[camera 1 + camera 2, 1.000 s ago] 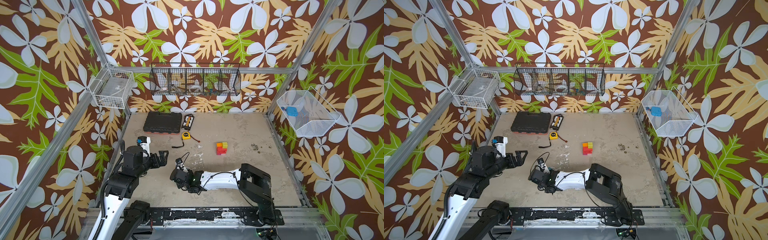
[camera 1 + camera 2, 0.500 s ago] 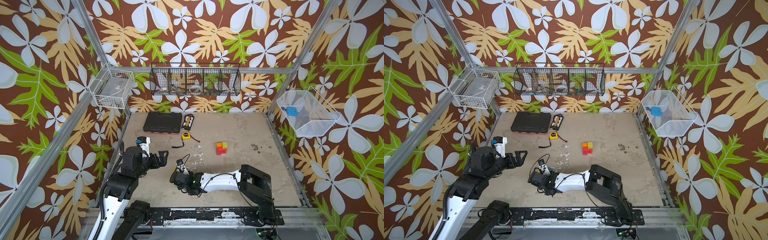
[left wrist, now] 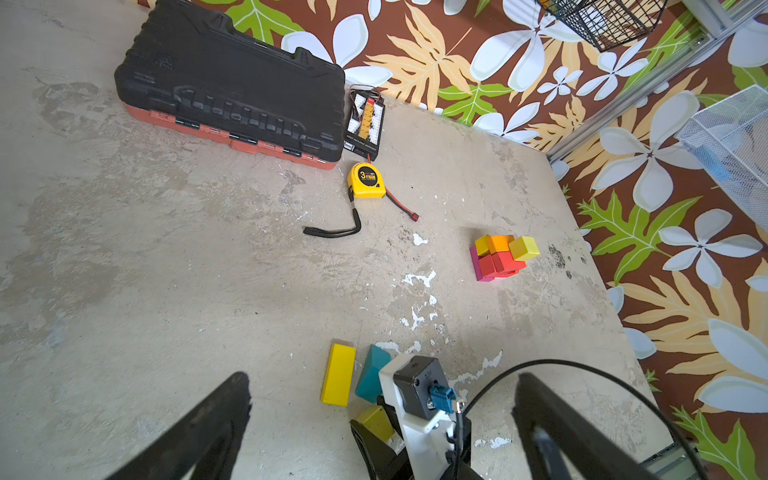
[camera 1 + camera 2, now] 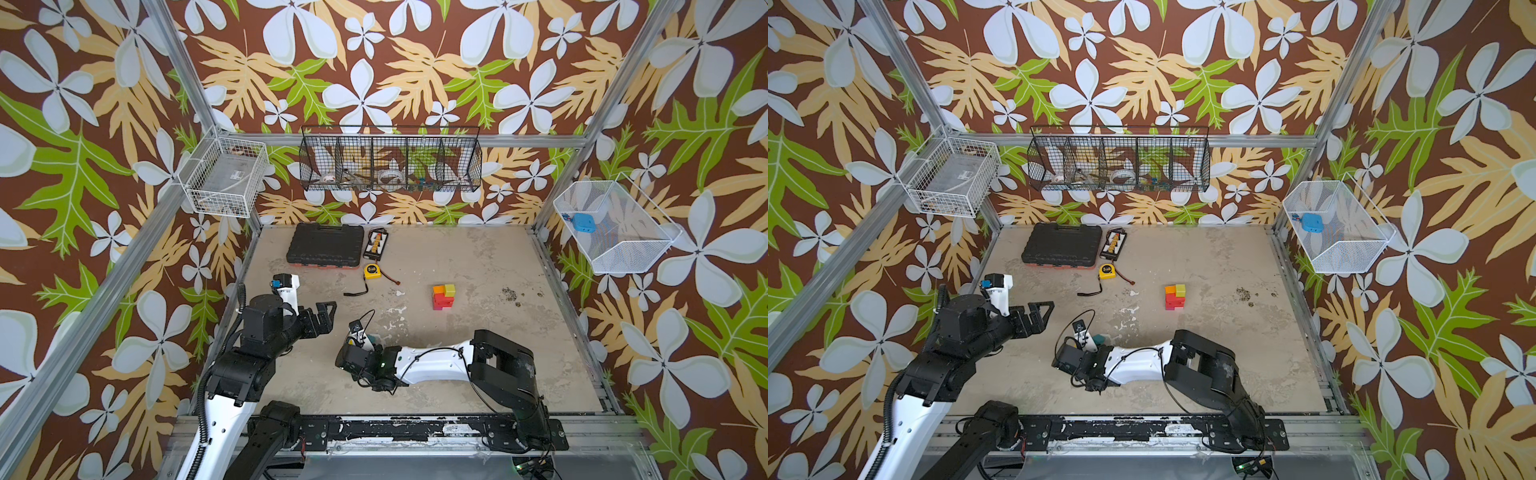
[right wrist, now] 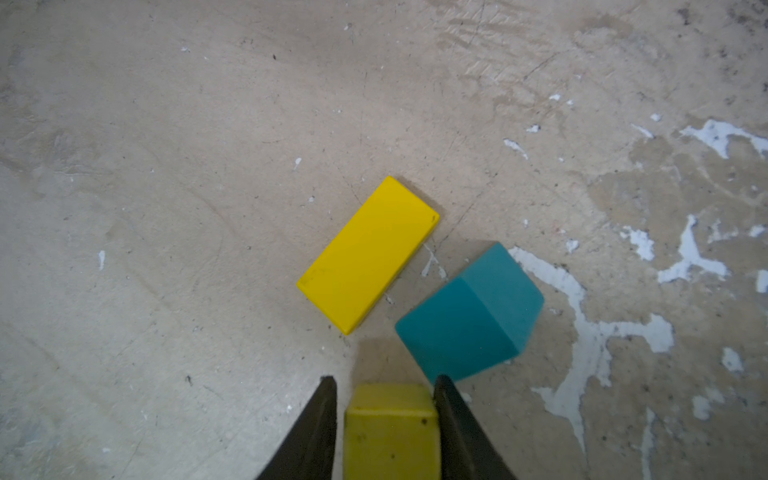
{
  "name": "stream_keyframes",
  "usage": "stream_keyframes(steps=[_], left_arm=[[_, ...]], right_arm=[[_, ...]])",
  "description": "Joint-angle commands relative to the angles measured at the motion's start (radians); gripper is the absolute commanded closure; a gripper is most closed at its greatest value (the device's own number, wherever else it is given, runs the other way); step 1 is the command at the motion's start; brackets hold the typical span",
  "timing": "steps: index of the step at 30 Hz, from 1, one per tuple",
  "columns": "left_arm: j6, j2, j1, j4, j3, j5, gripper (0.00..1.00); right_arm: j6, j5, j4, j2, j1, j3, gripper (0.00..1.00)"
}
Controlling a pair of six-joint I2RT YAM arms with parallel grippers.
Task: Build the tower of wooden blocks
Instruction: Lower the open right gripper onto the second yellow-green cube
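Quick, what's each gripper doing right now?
Left gripper: open, empty.
Right gripper: open, jaws straddling the lime cube, slight gap on one side, not clamped.

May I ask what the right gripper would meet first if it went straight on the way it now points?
Probably the teal block: one finger of the right gripper sits at its edge. The cube between the jaws would then reach the yellow brick. Heights are unclear.

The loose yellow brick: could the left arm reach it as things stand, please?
Probably yes: the left end effector hangs open, nothing lies on the yellow brick, and only bare table separates them.
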Motion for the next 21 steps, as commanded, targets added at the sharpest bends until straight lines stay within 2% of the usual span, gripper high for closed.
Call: stream_keyframes(steps=[1, 5, 12, 15, 21], left_arm=[[0.008, -0.003, 0.001, 0.007, 0.0, 0.013, 0.0], [0.008, -0.005, 0.001, 0.007, 0.0, 0.014, 0.0], [0.01, -0.005, 0.001, 0.008, 0.0, 0.014, 0.0], [0.012, 0.001, 0.001, 0.009, -0.002, 0.02, 0.0], [0.017, 0.003, 0.001, 0.009, -0.004, 0.034, 0.0]], right_arm=[[0.001, 0.007, -0.003, 0.008, 0.002, 0.009, 0.63], [0.008, 0.01, -0.001, 0.01, 0.005, 0.006, 0.66], [0.008, 0.03, -0.001, -0.02, 0.011, -0.009, 0.76], [0.003, 0.072, -0.016, -0.084, 0.011, -0.037, 0.8], [0.002, 0.212, -0.093, -0.285, 0.0, -0.116, 0.81]])
